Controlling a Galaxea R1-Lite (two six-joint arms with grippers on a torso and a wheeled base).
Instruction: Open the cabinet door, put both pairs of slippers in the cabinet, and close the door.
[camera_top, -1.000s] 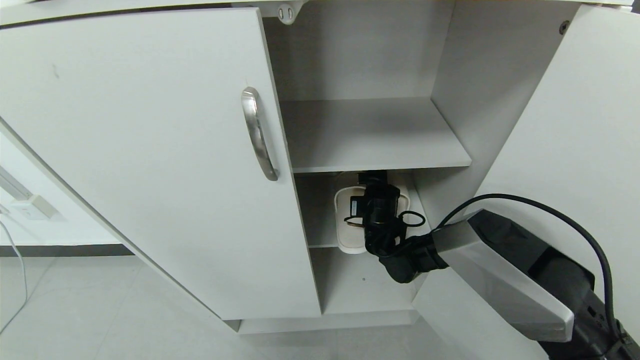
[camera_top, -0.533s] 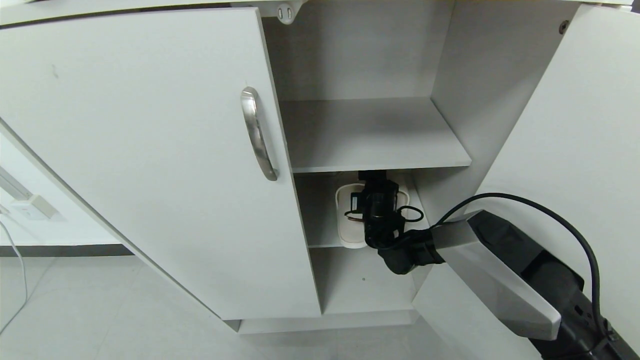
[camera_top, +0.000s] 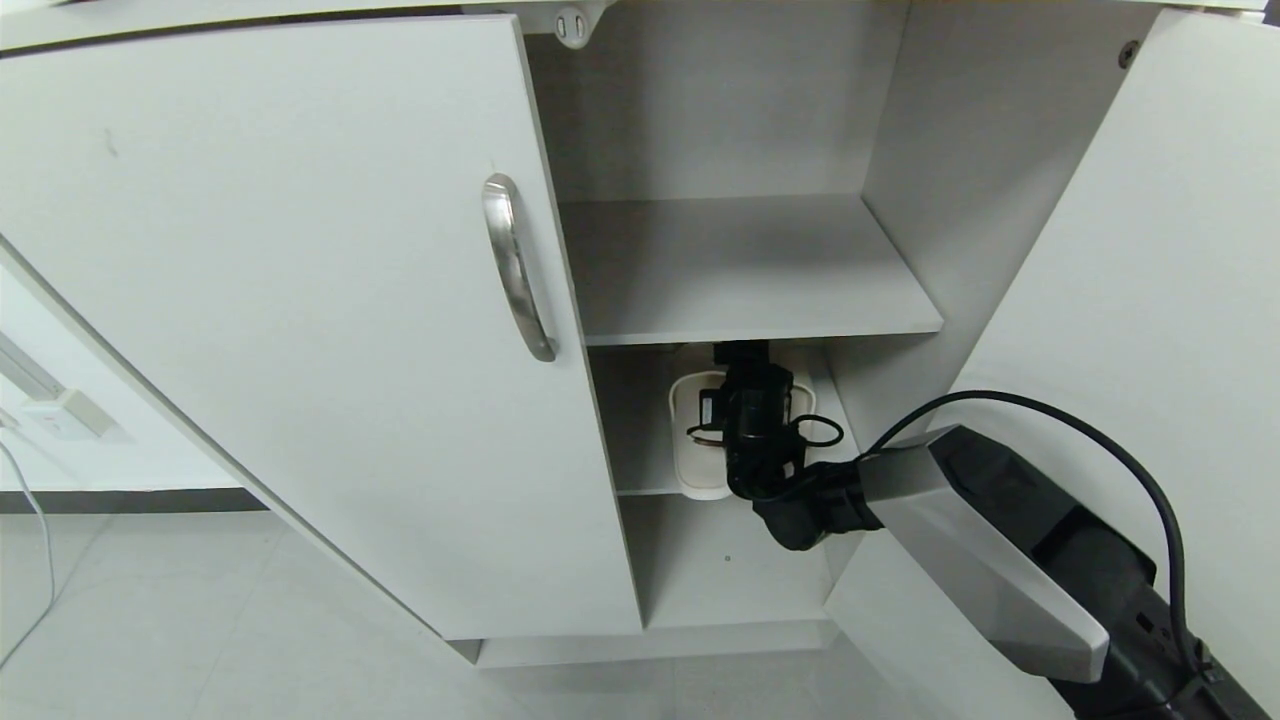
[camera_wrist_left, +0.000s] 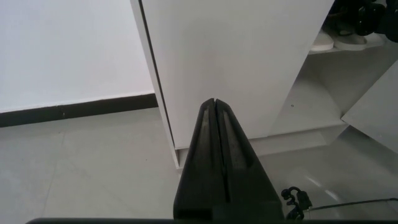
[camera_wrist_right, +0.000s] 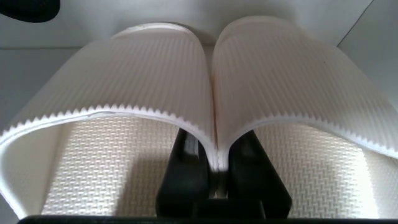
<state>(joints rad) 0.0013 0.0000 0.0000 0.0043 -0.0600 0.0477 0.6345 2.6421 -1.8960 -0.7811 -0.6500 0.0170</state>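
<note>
A pair of white ribbed slippers lies on the cabinet's middle shelf, toes pointing inward. My right gripper is in that compartment under the upper shelf, shut on the slippers. In the right wrist view its fingers pinch the two touching inner strap edges of the slippers together. My left gripper is shut with nothing in it, low over the floor in front of the left cabinet door. The slippers also appear there, on the shelf.
The left door with its metal handle stands nearly closed. The right door is swung open beside my right arm. A dark shape sits deeper on the shelf. The bottom compartment lies below.
My right arm has pushed the white slippers slightly deeper onto the middle shelf. The left arm and the doors have not moved.
</note>
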